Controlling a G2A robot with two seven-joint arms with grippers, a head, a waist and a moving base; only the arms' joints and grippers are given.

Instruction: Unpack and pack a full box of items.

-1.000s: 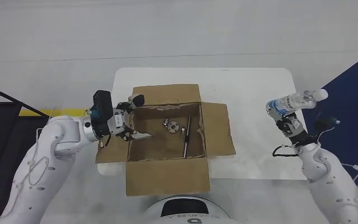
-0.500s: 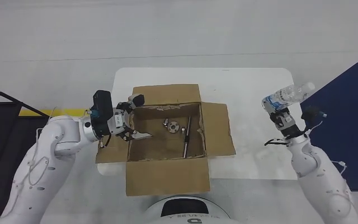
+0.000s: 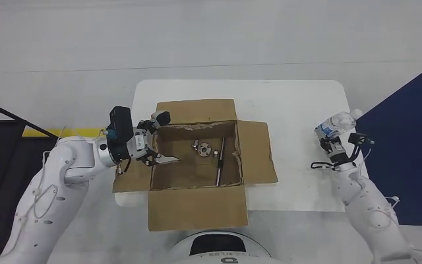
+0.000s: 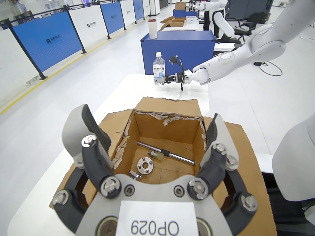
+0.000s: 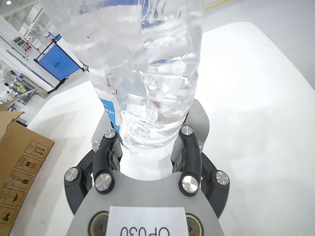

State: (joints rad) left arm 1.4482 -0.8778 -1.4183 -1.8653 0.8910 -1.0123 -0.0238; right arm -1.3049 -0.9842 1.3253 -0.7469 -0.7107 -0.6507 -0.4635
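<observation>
An open cardboard box (image 3: 173,173) stands mid-table. On its floor lie a metal rod (image 3: 220,160), a round flange (image 3: 204,150) and a small fitting (image 3: 196,144); the left wrist view shows the rod (image 4: 172,155) and flange (image 4: 145,165) too. My left gripper (image 3: 165,138) hangs open over the box's left rim (image 4: 150,114), holding nothing. My right gripper (image 3: 331,136) is shut on the lower part of a clear water bottle (image 3: 335,123) near the table's right edge. The bottle (image 4: 158,68) stands upright, just above the tabletop, and is close up in the right wrist view (image 5: 147,74).
The box's flaps spread outward: a right flap (image 3: 257,152), a front flap (image 3: 198,208) and a back flap (image 3: 196,110). Bare white table (image 3: 293,112) lies between the box and the bottle. A blue cabinet (image 3: 395,112) stands just past the table's right edge.
The right arm has swung the bottle from lying tilted to upright and brought it lower over the table's right edge. The left arm has stayed still.
</observation>
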